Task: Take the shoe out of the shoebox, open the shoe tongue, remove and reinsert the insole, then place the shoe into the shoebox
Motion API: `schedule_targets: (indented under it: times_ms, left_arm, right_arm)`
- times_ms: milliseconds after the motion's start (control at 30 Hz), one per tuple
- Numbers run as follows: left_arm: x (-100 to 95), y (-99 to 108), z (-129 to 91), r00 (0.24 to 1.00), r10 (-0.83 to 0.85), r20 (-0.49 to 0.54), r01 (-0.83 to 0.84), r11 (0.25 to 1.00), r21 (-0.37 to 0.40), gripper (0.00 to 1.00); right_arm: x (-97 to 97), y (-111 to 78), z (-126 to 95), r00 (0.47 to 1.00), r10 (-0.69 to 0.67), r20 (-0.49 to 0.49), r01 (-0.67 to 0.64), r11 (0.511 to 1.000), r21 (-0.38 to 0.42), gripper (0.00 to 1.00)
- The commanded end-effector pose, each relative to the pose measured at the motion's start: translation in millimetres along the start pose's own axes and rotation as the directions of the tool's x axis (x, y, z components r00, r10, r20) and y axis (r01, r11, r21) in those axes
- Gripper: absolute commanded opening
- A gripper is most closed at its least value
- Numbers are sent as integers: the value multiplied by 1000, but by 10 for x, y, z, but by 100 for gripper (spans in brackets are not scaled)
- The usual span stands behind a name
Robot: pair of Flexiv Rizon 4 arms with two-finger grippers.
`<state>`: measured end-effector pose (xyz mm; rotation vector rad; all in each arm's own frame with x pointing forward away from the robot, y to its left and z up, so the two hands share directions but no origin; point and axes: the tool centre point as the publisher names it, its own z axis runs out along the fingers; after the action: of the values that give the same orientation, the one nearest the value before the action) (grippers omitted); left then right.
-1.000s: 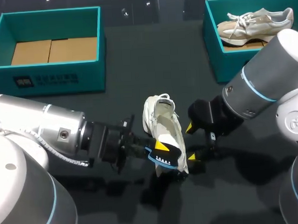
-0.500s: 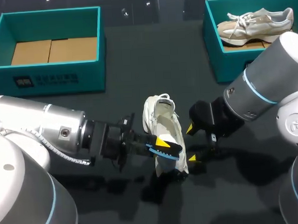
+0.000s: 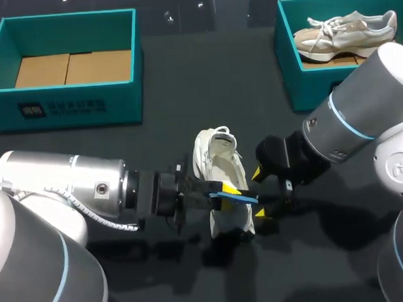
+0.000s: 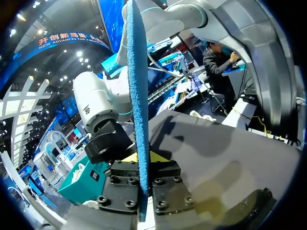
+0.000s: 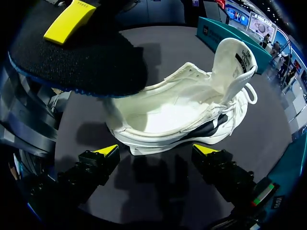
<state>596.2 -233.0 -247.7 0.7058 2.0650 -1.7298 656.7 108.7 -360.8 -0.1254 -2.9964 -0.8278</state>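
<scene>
A white shoe (image 3: 219,162) lies on the dark table between my two grippers, its opening up and its tongue (image 5: 233,61) pulled upright. My left gripper (image 3: 225,192) is shut on a thin insole (image 3: 239,198), black on one face with a blue edge, held roughly upright above the near end of the shoe. In the left wrist view the insole (image 4: 136,96) runs edge-on out from between the fingers of that gripper (image 4: 141,162). My right gripper (image 3: 258,193) stands open at the shoe's right side; its tips (image 5: 156,151) flank the shoe (image 5: 177,112) without touching.
An empty teal shoebox (image 3: 70,97) with a cardboard floor stands at the back left. A second teal box (image 3: 291,65) at the back right holds a beige shoe (image 3: 347,30). Bare table lies in front of and behind the white shoe.
My left gripper has pushed right and turned the insole from a tilted pose to nearly upright over the shoe. The right arm and the shoe have stayed in place.
</scene>
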Motion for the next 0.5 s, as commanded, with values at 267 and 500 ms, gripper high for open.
schedule_targets:
  times_ms: [267,500]
  left_arm:
    - [3,117,133,1000,-19,3,19,1000,-24,0]
    - [-35,213,160,996,-68,64,69,997,-20,0]
  right_arm:
    - [11,-4,3,1000,0,2,0,1000,-1,100]
    - [11,-4,3,1000,0,2,0,1000,-1,100]
